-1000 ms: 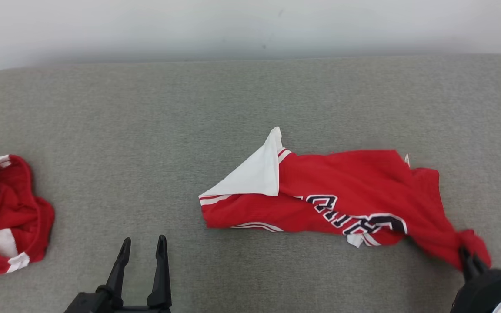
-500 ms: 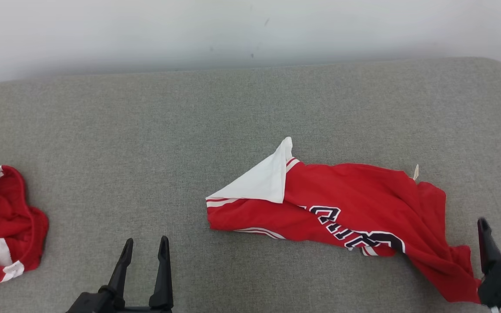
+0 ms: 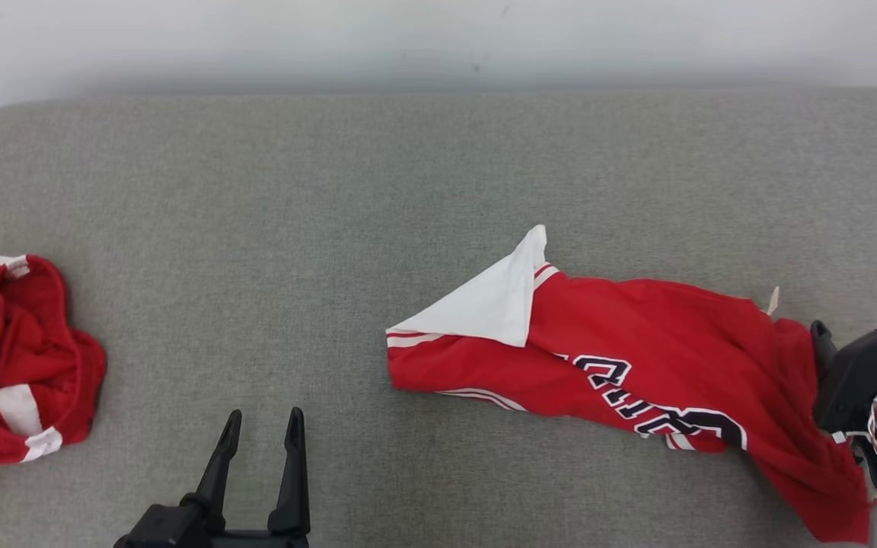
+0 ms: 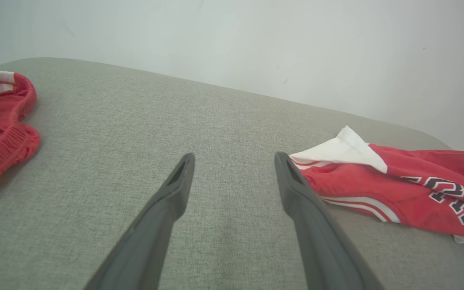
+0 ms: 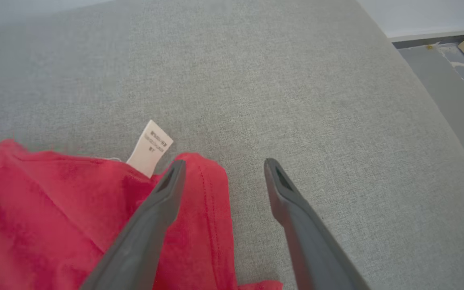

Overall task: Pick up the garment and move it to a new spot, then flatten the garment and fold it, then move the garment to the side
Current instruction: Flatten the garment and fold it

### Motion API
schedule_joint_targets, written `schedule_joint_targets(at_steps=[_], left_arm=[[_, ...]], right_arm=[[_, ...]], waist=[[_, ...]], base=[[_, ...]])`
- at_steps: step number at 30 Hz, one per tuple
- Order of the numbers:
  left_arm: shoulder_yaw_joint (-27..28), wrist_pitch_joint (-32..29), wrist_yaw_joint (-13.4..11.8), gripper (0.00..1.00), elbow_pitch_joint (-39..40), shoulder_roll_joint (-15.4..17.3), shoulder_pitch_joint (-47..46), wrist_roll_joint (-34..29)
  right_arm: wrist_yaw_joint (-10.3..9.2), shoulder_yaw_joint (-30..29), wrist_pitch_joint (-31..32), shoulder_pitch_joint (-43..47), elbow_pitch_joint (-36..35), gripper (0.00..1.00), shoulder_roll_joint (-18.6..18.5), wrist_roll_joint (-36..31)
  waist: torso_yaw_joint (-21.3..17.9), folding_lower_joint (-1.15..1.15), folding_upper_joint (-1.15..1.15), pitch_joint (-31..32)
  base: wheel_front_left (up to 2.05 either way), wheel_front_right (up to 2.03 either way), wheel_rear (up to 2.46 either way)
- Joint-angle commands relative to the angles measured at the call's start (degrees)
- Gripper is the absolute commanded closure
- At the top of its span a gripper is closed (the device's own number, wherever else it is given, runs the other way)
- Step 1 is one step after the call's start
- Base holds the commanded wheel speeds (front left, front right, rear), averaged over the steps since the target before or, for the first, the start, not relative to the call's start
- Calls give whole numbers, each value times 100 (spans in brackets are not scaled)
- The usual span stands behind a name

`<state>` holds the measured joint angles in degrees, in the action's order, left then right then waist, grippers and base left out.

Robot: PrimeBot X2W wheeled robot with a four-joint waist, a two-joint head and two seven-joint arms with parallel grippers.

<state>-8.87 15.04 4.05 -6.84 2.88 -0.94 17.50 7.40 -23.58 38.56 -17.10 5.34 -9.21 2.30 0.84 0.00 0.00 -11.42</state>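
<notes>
**Grey cushion (image 3: 256, 228), red jersey (image 3: 674, 335) lying loose, both grippers spread**

The cushion spans the head view from edge to edge, with a pale wall (image 3: 438, 38) along the top. The red jersey lies on it at the right centre of that view, stretched from the middle towards the lower right corner. A white lining corner is turned over at its left end, and dark lettering runs along its lower edge. A second red garment (image 3: 20, 342) sits crumpled at the left edge, well apart from the jersey.

The left gripper (image 3: 265, 413) stands at the bottom left of centre with its fingers apart over bare cushion, holding nothing. The right gripper (image 5: 222, 165) is just beside the jersey's right end. In the right wrist view its fingers are spread wide. One finger (image 5: 163, 193) crosses the red hem, possibly resting on it, and the other is over bare cushion, so the cloth is not clamped.

A small white tag (image 5: 150, 148) pokes out from the jersey's far edge.
</notes>
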Motion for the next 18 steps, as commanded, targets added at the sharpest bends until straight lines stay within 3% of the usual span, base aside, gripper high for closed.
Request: schedule_joint_targets(at_steps=[1, 8, 9, 10, 11, 12, 18], left_arm=[[13, 21, 18, 0, 0, 0, -59, -36], [63, 20, 66, 0, -8, -1, -119, -48], [66, 20, 68, 0, -2, 0, -122, -45], [69, 21, 67, 0, 4, -1, -125, -43], [68, 21, 61, 0, 9, -1, -131, -42], [68, 20, 49, 0, 11, -1, -145, -41], [83, 20, 26, 0, -1, 0, -167, -53]], right_arm=[[18, 11, 1, -96, 120, 0, -21, -56], [18, 108, 144, -422, 1148, 0, -147, -97], [18, 135, 178, -450, 1234, 8, -164, -70], [18, 159, 169, -472, 1305, 28, -191, -49], [17, 189, 129, -488, 1346, 90, -204, -36], [17, 222, 88, -501, 1390, 100, -223, -17], [13, 353, -690, -734, 1252, 100, -403, 5]], waist=[[106, 0, 0, -119], [213, 0, 0, -281], [212, 0, 0, -296], [208, 0, 0, -308], [202, 0, 0, -319], [190, 0, 0, -327], [75, 0, 0, -294]], base=[[0, 0, 0], [0, 0, 0], [0, 0, 0], [0, 0, 0], [0, 0, 0], [0, 0, 0], [0, 0, 0]])
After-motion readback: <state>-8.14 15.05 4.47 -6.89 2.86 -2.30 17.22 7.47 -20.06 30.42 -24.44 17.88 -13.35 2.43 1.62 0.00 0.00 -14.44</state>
